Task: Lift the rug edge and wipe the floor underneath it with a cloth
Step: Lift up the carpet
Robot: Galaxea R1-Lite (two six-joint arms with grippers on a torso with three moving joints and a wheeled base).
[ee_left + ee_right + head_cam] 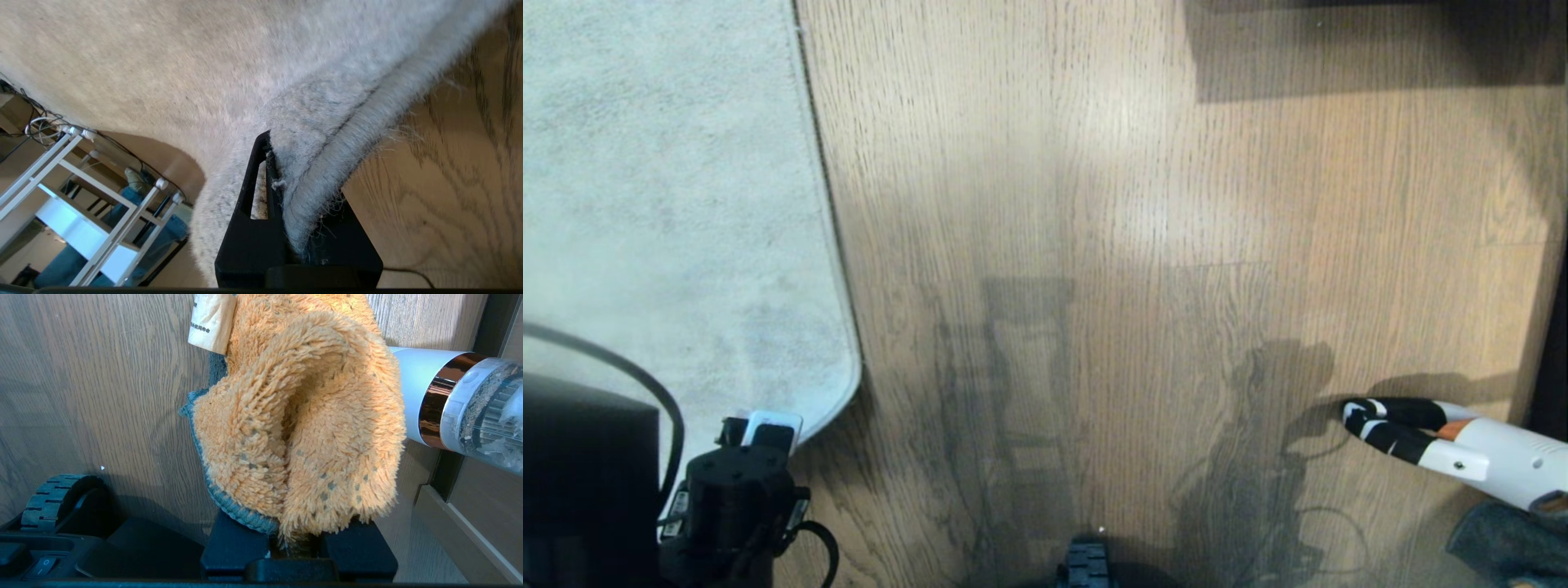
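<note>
Rug edge [322, 163] sits pinched between the black fingers [245, 228] of the left gripper [294, 241], the jaws closed tight on the bound border right at the rounded corner. In the head view that corner [837, 392] lies at the lower left, with the left gripper [764, 433] just at its tip and the rest of the pale grey rug [662, 196] spreading away up the left side. Along the pinched stretch the border is lifted off the floor [449, 183], well clear of the planks.

The cloth [302, 428] is in the right gripper [300, 547], whose jaws are nearly closed on its lower fold. The orange fluffy face bulges outward, grey trim runs along one side, and a small pale tag [210, 322] hangs at the far end. In the head view only a grey bit of the cloth [1503, 543] shows at the lower right corner, well apart from the rug.

The wood floor [1111, 212] lies between them. A white handheld vacuum [1462, 449] with a black-and-white nozzle lies on it near the right edge, just beside the cloth. A base wheel [1085, 565] shows at the bottom centre. The left wrist view takes in a white frame [102, 212] beyond the rug.
</note>
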